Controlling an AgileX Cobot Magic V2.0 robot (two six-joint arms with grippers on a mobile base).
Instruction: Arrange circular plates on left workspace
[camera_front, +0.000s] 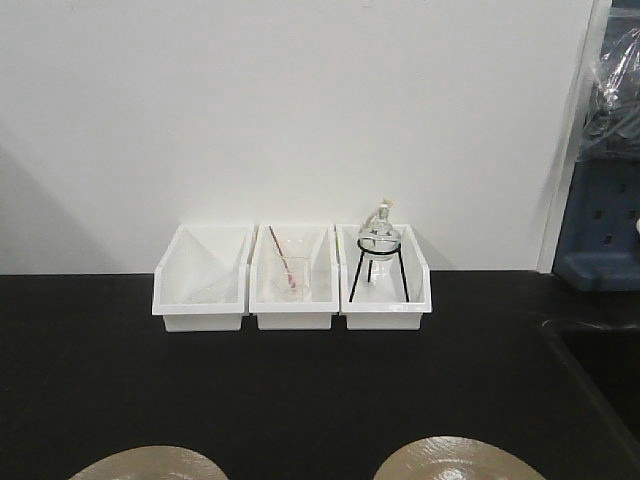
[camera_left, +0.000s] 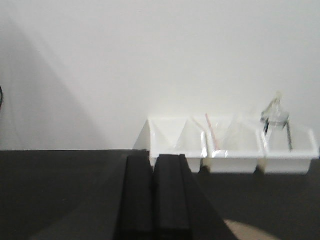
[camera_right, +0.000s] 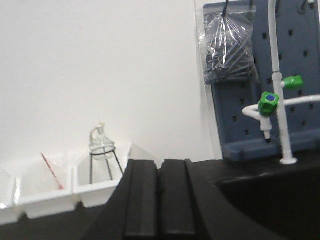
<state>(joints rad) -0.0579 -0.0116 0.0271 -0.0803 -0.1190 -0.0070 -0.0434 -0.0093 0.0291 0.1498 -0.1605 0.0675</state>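
Black table (camera_front: 100, 380) fills the near ground. At its closest edge two tan plates lie flat and well apart, the left plate (camera_front: 150, 465) and the right plate (camera_front: 455, 460), each cut off by the bottom of the front view. Neither is held. The left gripper (camera_left: 153, 160) and the right gripper (camera_right: 160, 165) each show fingers pressed together with only a thin seam between them. Both grip nothing and hang above the table, facing the wall (camera_front: 300, 100). The task looks barely begun: the right plate lies on the right half and wants carrying over beside the other. A shallow, glossy plate gives little to pinch. So the gripper should part wide first, come down at the raised rim with one finger inside and one outside, close firmly, then lift just clear before moving left. Set it near the left plate without overlapping. Farther back, three white bins (camera_front: 290, 320) stand in a row, the right one holding a flask (camera_front: 379, 235). Keep the sweep short of them and away from the sink (camera_front: 600, 360) at far right.
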